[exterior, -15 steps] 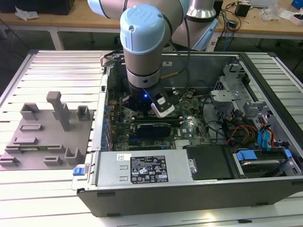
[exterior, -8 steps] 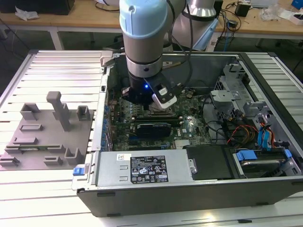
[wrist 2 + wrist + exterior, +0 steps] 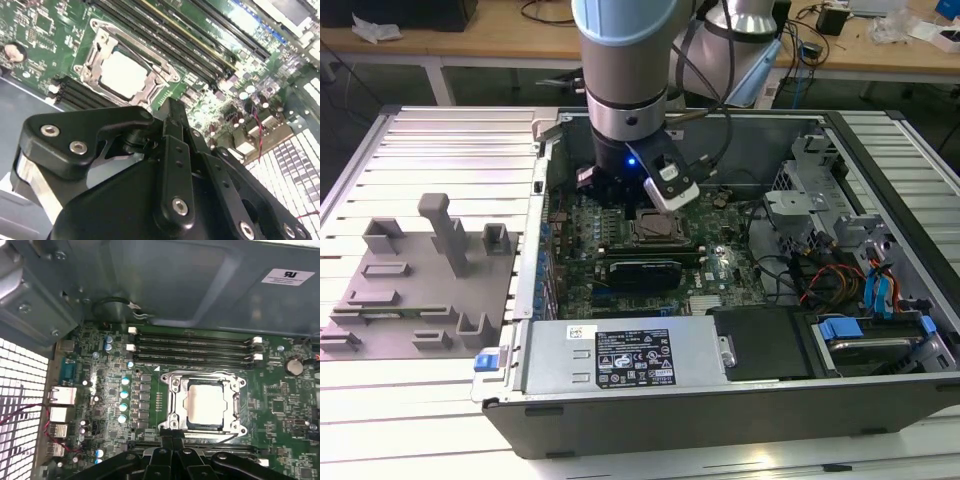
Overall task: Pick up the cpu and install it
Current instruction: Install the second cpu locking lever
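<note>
The claw hangs just above the motherboard, its fingers pressed together and holding nothing. Just beyond its tip the cpu lies flat inside the metal-framed socket, its pale top bare. Memory slots run beside the socket. In the exterior view, the open computer case surrounds the arm, and the grey tray rests on the worktop toward that view's left.
</note>
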